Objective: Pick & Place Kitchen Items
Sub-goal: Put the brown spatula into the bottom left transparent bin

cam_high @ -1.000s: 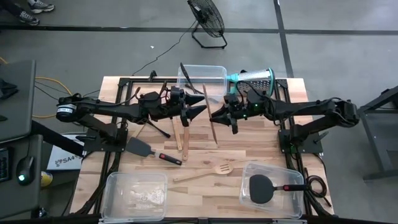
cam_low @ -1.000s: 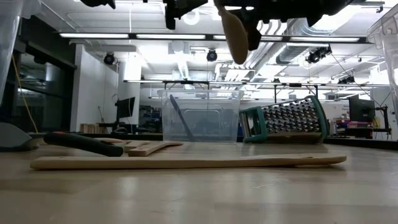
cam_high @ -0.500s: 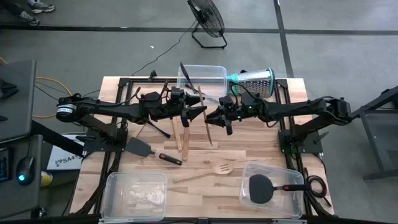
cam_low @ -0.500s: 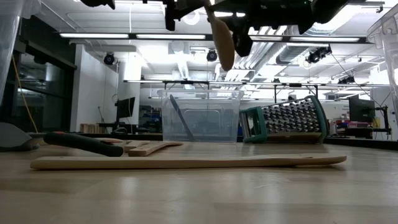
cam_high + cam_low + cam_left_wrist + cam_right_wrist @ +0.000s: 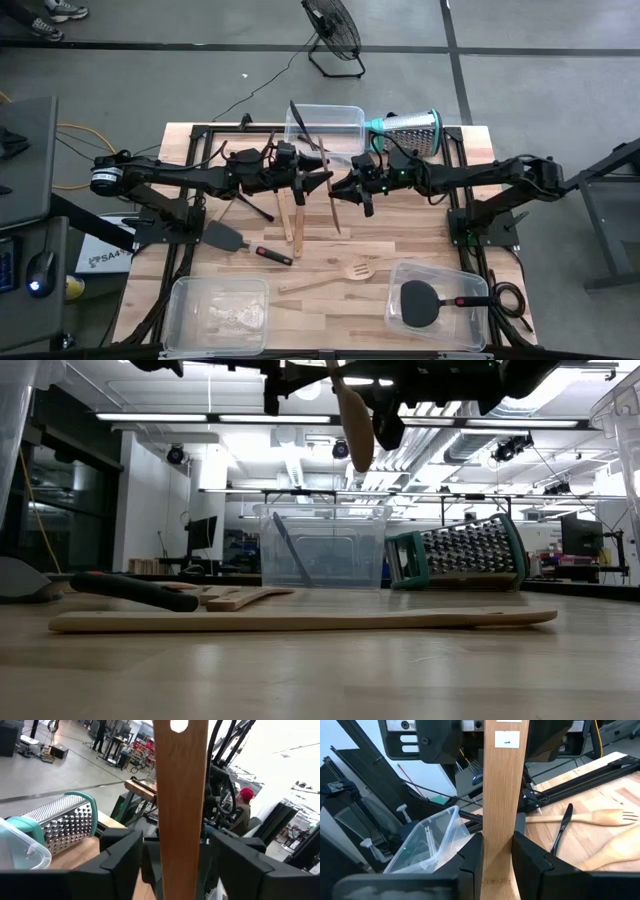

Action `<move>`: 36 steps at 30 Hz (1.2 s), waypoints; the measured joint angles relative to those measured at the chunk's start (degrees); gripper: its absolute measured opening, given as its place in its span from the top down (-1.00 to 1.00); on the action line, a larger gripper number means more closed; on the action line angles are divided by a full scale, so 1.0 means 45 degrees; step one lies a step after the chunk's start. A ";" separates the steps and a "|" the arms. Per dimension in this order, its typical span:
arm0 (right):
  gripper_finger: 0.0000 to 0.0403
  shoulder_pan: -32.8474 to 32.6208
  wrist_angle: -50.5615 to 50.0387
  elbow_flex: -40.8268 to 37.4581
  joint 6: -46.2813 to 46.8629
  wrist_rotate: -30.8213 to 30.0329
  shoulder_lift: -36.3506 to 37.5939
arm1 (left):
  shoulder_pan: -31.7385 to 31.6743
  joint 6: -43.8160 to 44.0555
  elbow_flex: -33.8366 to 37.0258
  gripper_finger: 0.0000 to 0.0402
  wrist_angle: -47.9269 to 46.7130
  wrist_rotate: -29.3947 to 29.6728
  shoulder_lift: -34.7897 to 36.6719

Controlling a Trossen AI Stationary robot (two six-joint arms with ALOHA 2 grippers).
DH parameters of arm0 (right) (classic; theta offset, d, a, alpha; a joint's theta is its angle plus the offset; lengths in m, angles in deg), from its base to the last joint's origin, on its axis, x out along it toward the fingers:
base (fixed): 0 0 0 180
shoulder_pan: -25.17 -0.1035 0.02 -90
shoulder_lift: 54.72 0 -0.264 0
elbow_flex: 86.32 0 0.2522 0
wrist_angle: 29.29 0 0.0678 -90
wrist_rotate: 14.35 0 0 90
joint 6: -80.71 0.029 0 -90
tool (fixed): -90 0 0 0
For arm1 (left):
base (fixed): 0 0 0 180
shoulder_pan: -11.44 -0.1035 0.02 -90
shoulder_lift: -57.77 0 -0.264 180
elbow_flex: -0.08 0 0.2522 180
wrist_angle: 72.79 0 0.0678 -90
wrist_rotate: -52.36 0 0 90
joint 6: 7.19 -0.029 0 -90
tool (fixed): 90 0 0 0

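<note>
As before, spoon (image 5: 333, 205) between fingers

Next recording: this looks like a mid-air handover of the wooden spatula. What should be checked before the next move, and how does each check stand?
1. Right gripper clamped on the pale wooden spatula: ok.
2. Left gripper straddles the spatula's handle: ok.
3. Left fingers closed on the wood: not ok, gaps show on both sides.
4. Spatula hangs clear above the table: ok.
5. Where the spatula should go next: cannot tell.
</note>
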 joint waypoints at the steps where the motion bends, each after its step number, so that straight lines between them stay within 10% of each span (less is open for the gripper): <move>1: 0.64 0.0000 0.0003 0.0000 -0.0004 0.0003 0.0000 | 0.0001 -0.0003 0.0000 -0.04 -0.0106 0.0001 0.0000; 10: 0.64 0.0000 -0.0151 0.0000 -0.0293 0.0024 0.0000 | 0.0005 -0.0061 0.0005 0.56 -0.0456 -0.0285 0.0000; 29: 0.15 0.0078 -0.0788 -0.0009 -0.0092 0.2828 0.0540 | 0.0009 -0.0789 0.0010 0.55 -0.0268 -0.1963 0.0005; 36: -0.02 0.0988 -0.2760 -0.0005 -0.0412 0.4314 0.1803 | -0.0173 -0.0780 0.0015 0.55 0.1150 -0.4391 0.0070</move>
